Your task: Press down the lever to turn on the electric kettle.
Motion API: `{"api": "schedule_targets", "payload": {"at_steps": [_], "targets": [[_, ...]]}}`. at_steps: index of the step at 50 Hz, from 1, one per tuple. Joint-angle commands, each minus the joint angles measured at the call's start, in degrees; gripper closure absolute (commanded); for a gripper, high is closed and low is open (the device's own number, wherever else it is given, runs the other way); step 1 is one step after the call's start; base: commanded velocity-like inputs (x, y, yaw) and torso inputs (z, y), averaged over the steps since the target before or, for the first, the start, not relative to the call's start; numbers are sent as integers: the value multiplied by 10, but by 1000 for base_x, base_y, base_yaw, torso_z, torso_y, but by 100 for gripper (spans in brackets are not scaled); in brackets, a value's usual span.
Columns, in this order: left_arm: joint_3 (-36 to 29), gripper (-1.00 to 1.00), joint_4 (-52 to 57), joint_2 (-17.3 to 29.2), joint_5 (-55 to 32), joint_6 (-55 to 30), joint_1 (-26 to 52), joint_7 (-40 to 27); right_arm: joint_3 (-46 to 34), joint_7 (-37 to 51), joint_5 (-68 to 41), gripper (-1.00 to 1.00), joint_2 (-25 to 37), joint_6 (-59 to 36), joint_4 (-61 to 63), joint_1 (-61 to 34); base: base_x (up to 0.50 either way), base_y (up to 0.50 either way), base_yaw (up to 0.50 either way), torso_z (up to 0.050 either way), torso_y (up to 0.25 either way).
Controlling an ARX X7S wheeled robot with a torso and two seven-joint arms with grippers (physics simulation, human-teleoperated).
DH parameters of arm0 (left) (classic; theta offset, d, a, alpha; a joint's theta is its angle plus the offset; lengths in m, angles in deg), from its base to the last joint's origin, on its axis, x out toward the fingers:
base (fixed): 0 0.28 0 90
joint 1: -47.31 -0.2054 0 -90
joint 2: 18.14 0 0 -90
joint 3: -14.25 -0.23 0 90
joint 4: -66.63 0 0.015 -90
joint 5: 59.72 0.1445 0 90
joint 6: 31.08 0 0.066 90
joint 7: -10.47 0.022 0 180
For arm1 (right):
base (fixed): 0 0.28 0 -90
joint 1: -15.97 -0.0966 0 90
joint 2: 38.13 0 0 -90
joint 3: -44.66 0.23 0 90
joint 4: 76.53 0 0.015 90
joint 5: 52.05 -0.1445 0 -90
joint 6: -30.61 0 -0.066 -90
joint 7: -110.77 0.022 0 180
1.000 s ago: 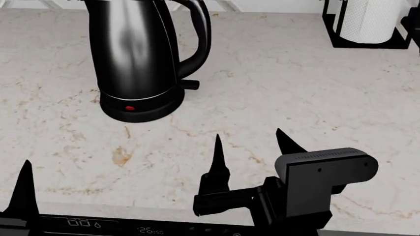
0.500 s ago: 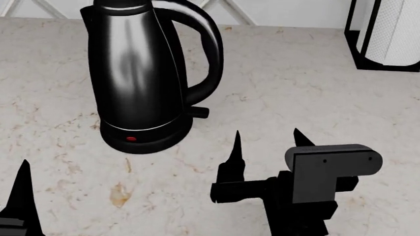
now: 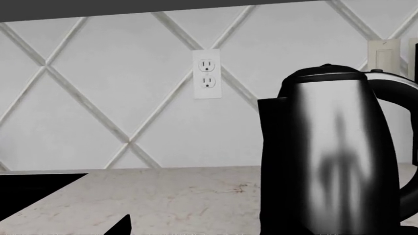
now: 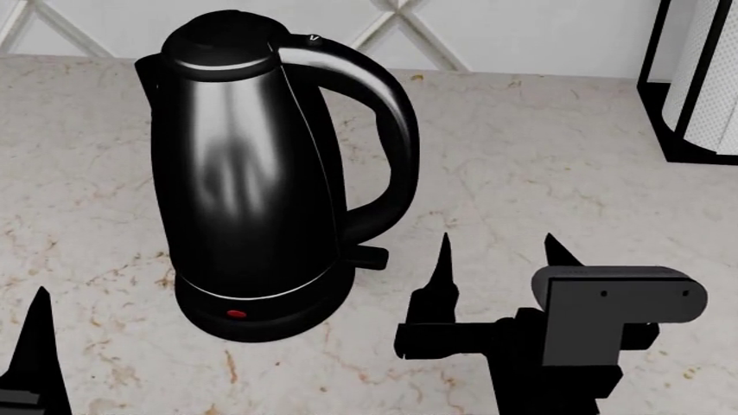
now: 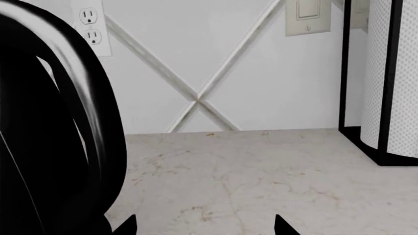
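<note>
The glossy black electric kettle [image 4: 237,181] stands upright on its round base on the marble counter, with a red light [image 4: 237,314] low on the front. Its loop handle [image 4: 386,130] faces right. The lever [image 4: 371,256] is a small black tab jutting out under the handle. My right gripper [image 4: 499,252] is open and empty, just right of and nearer than the lever, not touching it. The right wrist view shows the handle [image 5: 78,122] close by. One left finger [image 4: 38,346] shows at the lower left. The left wrist view shows the kettle [image 3: 326,161] ahead.
A black-framed paper towel holder [image 4: 697,86] stands at the back right, and it also shows in the right wrist view [image 5: 385,83]. The tiled back wall carries an outlet [image 3: 207,73] and a light switch [image 5: 307,14]. Marble counter [image 4: 554,173] lies between kettle and holder.
The head view has closed in, so the kettle looks larger and sits lower in the picture. My right gripper has shifted right and stays open to the right of the lever.
</note>
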Motion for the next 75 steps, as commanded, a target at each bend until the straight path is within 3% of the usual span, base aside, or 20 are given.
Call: {"api": "schedule_targets", "payload": {"at_steps": [1, 4, 5, 14, 26, 51, 75], "targets": [[0, -100, -8, 2, -3, 14, -7, -3, -5, 6, -16, -100, 25, -55, 35, -9, 0, 0, 0, 0, 0], [0, -100, -7, 3, -5, 16, -12, -5, -23, 4, -16, -100, 34, -86, 35, -32, 0, 0, 0, 0, 0], [-1, -100, -11, 4, -3, 20, -12, -5, -25, 4, -16, 100, 35, -94, 28, -43, 0, 0, 0, 0, 0], [-3, -100, -8, 9, -10, 11, -7, -11, -48, 9, -9, 100, 49, -177, -51, -158, 0, 0, 0, 0, 0], [-8, -100, -16, 12, -13, 19, -7, -15, -79, 9, 2, 100, 37, -204, -124, -243, 0, 0, 0, 0, 0], [-15, -100, -41, 18, -19, 52, -19, -19, -120, -68, -12, 100, 29, -112, -228, -197, 0, 0, 0, 0, 0], [-24, -100, -49, 25, -25, 58, -18, -29, -119, -98, -50, 100, 25, -89, -182, -160, 0, 0, 0, 0, 0]]}}
